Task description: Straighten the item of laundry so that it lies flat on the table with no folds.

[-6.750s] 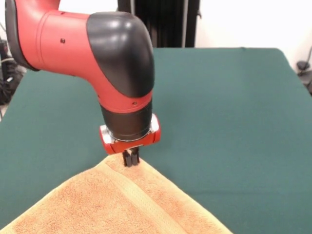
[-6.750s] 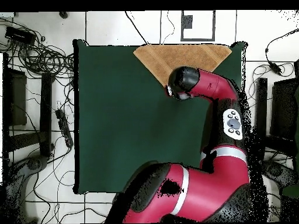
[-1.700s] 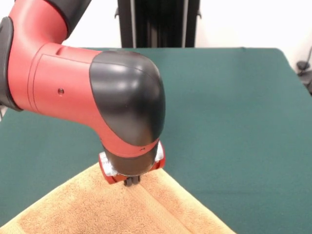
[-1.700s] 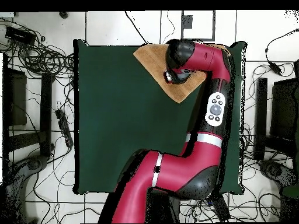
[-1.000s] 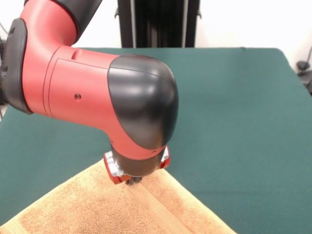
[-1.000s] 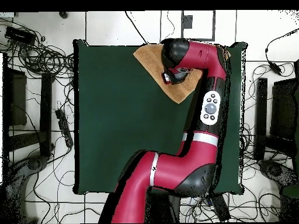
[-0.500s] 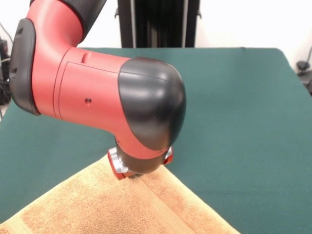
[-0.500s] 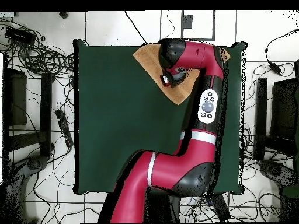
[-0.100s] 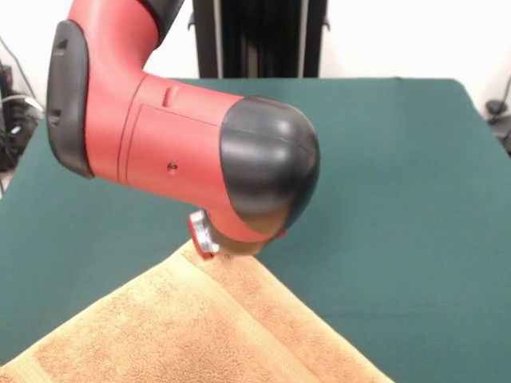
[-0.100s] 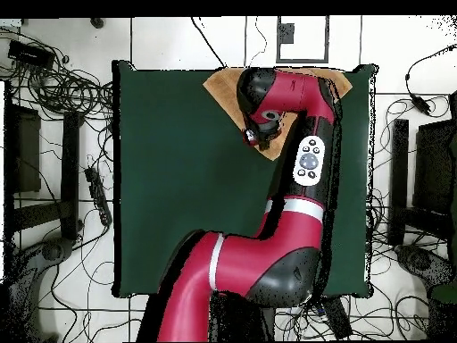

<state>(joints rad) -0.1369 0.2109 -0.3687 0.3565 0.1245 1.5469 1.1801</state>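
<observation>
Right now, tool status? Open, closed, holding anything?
Tool: cannot be told. The red and black arm's wrist hides it; it sits at the pointed corner of the orange-tan terry-cloth towel.

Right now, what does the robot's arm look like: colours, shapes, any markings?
The arm is glossy red with rounded black caps at its joints, thick and tubular. In the overhead view a pale oval control panel with dark buttons sits on one link, and white bands ring the joints nearer the base. A silver and red flange shows at the wrist; the gripper itself is hidden beneath it.
</observation>
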